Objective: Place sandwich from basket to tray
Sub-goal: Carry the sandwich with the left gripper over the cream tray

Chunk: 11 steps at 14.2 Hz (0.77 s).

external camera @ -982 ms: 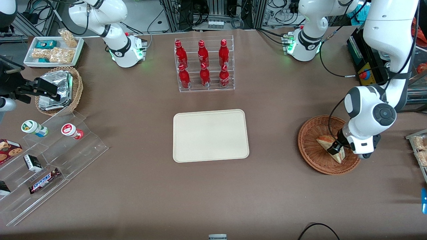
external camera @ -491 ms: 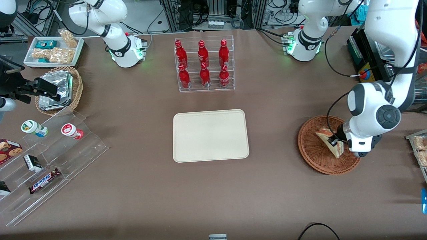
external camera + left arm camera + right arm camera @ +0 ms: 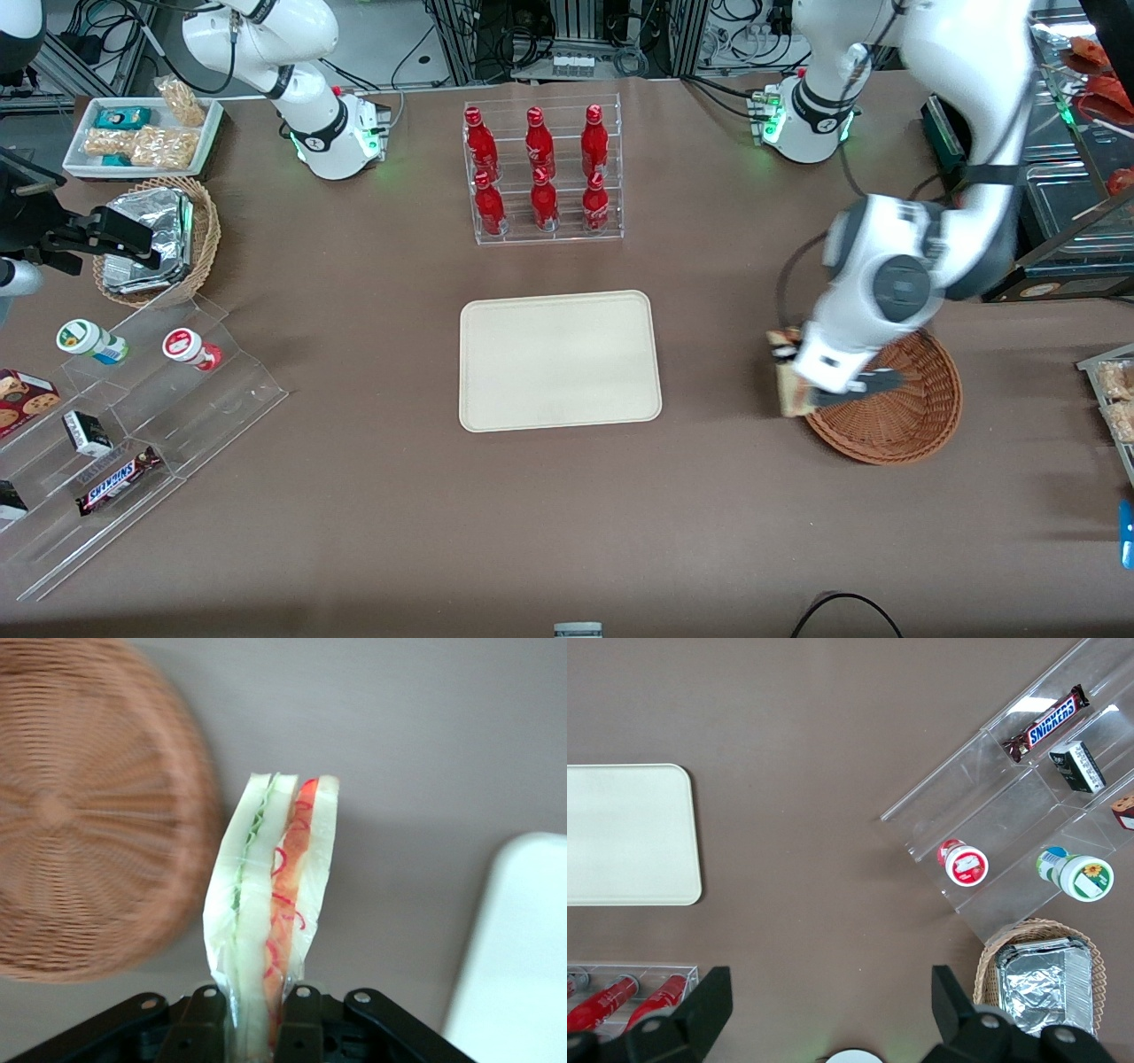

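My left gripper (image 3: 791,379) (image 3: 255,1014) is shut on the sandwich (image 3: 788,390) (image 3: 275,895), a wrapped white wedge with green and orange-red layers. It hangs in the air above the table just outside the rim of the brown wicker basket (image 3: 917,412) (image 3: 80,815), on the tray's side of it. The basket holds nothing that I can see. The cream tray (image 3: 558,359) (image 3: 523,966) (image 3: 629,833) lies bare in the middle of the table, toward the parked arm's end from the gripper.
A clear rack of red bottles (image 3: 542,173) stands farther from the front camera than the tray. Metal trays (image 3: 1076,190) sit at the working arm's end. A small basket of foil packets (image 3: 159,235) and acrylic snack shelves (image 3: 133,425) lie toward the parked arm's end.
The gripper lifted the sandwich out of the basket and carried it over the rim toward the tray. The arm swung along with it.
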Tool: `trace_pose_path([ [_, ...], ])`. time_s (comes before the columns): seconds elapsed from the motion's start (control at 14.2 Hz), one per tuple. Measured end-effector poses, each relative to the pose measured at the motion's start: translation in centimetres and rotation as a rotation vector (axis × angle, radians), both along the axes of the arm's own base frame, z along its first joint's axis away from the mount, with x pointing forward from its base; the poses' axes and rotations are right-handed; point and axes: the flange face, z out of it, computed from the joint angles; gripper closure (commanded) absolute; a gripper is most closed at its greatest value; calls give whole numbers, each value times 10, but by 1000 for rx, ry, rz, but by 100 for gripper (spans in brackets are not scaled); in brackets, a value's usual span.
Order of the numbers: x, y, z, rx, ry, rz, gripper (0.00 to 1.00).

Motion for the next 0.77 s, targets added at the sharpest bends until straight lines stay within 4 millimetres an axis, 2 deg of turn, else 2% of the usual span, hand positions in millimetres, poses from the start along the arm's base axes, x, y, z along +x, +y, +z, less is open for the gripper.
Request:
trace_pose_path([
  [0.14, -7, -74, -7, -4, -16, -9, 100],
  [0.28, -12, -130, -19, -9, -27, 9, 100],
  [0.49, -19, -196, -33, -25, -45, 38, 100],
  [0.77, -45, -273, -53, -52, -49, 53, 100],
])
